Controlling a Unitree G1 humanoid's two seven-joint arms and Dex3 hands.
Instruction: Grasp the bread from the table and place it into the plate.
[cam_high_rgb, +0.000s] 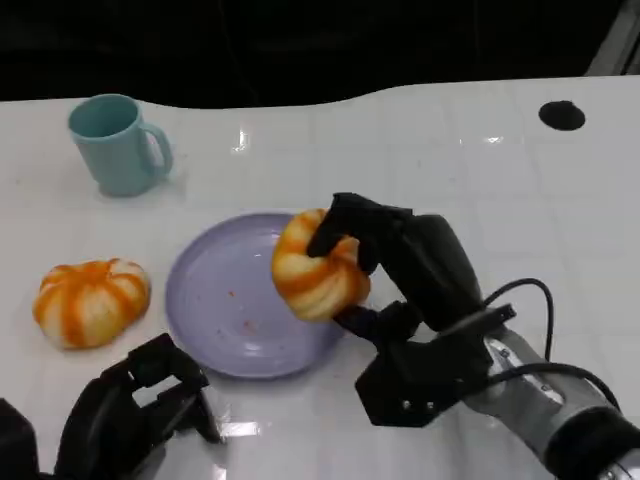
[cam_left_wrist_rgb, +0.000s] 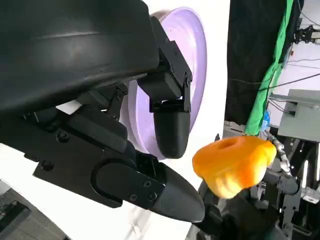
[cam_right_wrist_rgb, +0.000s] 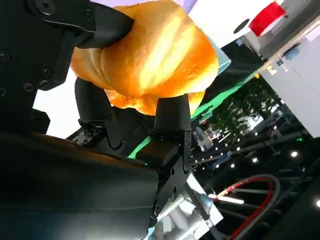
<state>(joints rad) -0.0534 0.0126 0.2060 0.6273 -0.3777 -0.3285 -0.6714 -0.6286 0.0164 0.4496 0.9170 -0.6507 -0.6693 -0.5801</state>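
Note:
My right hand (cam_high_rgb: 400, 270) grips an orange-and-white striped bread roll (cam_high_rgb: 318, 268) and holds it above the right rim of the lavender plate (cam_high_rgb: 215, 300). The right wrist view shows the black fingers (cam_right_wrist_rgb: 170, 120) wrapped around that bread (cam_right_wrist_rgb: 150, 55). A second, similar bread (cam_high_rgb: 90, 300) lies on the white table left of the plate. My left hand (cam_high_rgb: 135, 410) rests low at the table's near edge, in front of the plate, holding nothing, its fingers (cam_left_wrist_rgb: 170, 125) apart. From the left wrist view the plate (cam_left_wrist_rgb: 197, 55) and the held bread (cam_left_wrist_rgb: 232, 165) appear beyond them.
A teal mug (cam_high_rgb: 118, 143) stands at the far left of the table. A small black round mark (cam_high_rgb: 561, 115) sits at the far right. The table's far edge meets a dark background. A cable (cam_high_rgb: 520, 300) loops off my right wrist.

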